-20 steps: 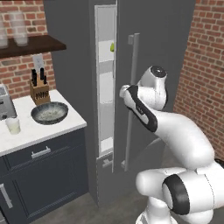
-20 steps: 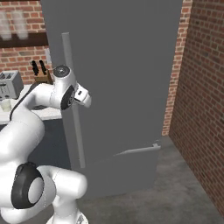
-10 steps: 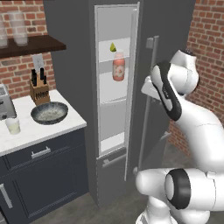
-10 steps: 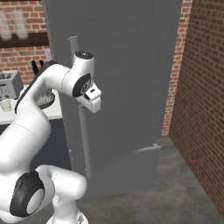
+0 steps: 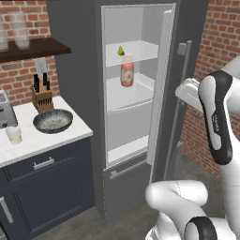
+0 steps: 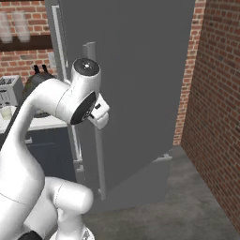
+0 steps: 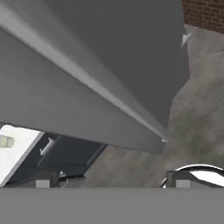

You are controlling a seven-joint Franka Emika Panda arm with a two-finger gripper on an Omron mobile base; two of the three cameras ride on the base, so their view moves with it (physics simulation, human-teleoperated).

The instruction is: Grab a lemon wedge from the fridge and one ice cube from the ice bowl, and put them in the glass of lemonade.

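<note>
**Fridge open, wedge not yet reached**

Item, far left: glass of lemonade (image 5: 13, 135), small tumbler on the white surface (image 5: 56, 140), near the left edge.

Item, just right of it: ice bowl (image 5: 52, 121), dark and shallow, speckled contents, in front of the knife block (image 5: 42, 96).

Item, centre: fridge (image 5: 136, 93), door (image 6: 140, 93) swung wide, white shelves exposed. Lemon wedge (image 5: 120, 50) sits on the upper shelf; pinkish jar (image 5: 126, 75) stands on the shelf below it.

Item, right: arm, elbow raised high, hand turned toward the bar handle (image 5: 180, 108). Gripper (image 6: 101, 115) beside the handle, jaws apart in the hand view, nothing between them.

Handling note: the step in hand looks like leaving the handle and reaching inside. Judged best route: draw back clear of the door edge, swing left, enter above the jar, then close on the wedge from its sides.
</note>
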